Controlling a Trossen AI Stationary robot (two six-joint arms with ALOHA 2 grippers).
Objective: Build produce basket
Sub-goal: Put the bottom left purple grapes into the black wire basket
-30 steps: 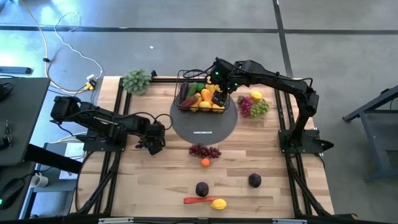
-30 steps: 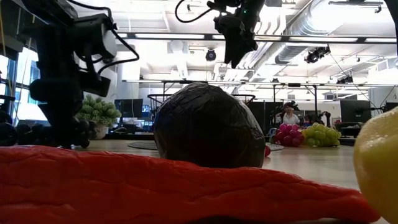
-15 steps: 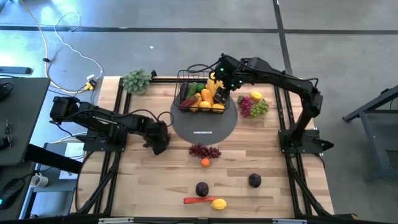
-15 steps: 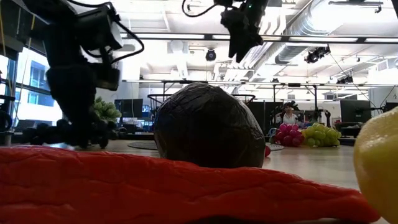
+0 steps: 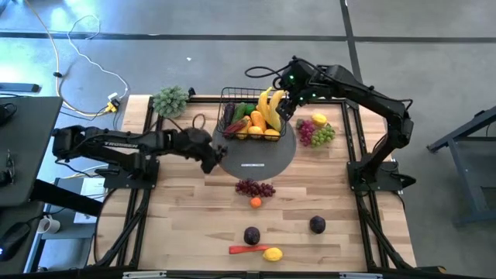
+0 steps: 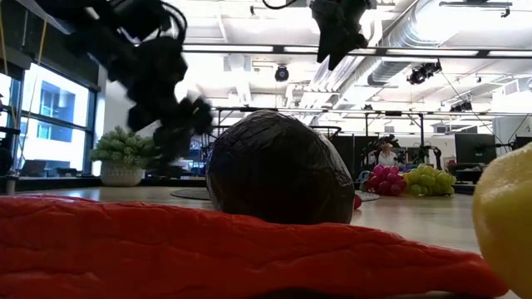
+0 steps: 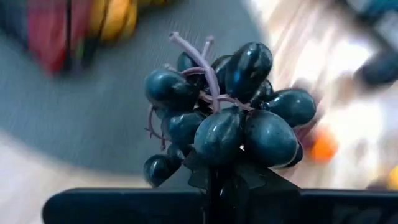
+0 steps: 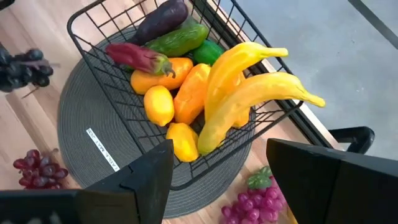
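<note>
The black wire basket (image 5: 249, 116) stands on a grey round disc (image 5: 260, 159) and holds several pieces of produce. Two yellow bananas (image 8: 249, 99) lean on its rim beside oranges, a lemon, a cucumber, an eggplant and a chilli. My left gripper (image 5: 211, 157) hangs over the disc's left edge, shut on a bunch of dark grapes (image 7: 224, 118). The bunch also shows in the right wrist view as dark grapes (image 8: 25, 67). My right gripper (image 8: 217, 180) is open and empty, high above the basket's right side. My left gripper pinches the grape bunch between its two fingers at the end opposite the stem (image 7: 214, 165). The fingers slant downward from the table's left. The bunch is lifted clear of the table (image 6: 191, 116), and its pale stem (image 7: 193, 53) points away from the fingers.
On the bare wood lie red grapes (image 5: 255, 187), an orange (image 5: 256, 202), two plums (image 5: 252, 235) (image 5: 317, 224), a red chilli (image 5: 244, 249) and a lemon (image 5: 272, 253). Right of the basket lie a lemon (image 5: 318, 119) and red and green grapes (image 5: 316, 134). A leafy bunch (image 5: 170, 101) stands far left.
My left gripper has taken hold of the dark grapes, lifted them clear of the table and swung up and toward the grey disc, tipping nearer to level. My right gripper has risen out of the basket toward the table's right; the bananas stay in the basket.
</note>
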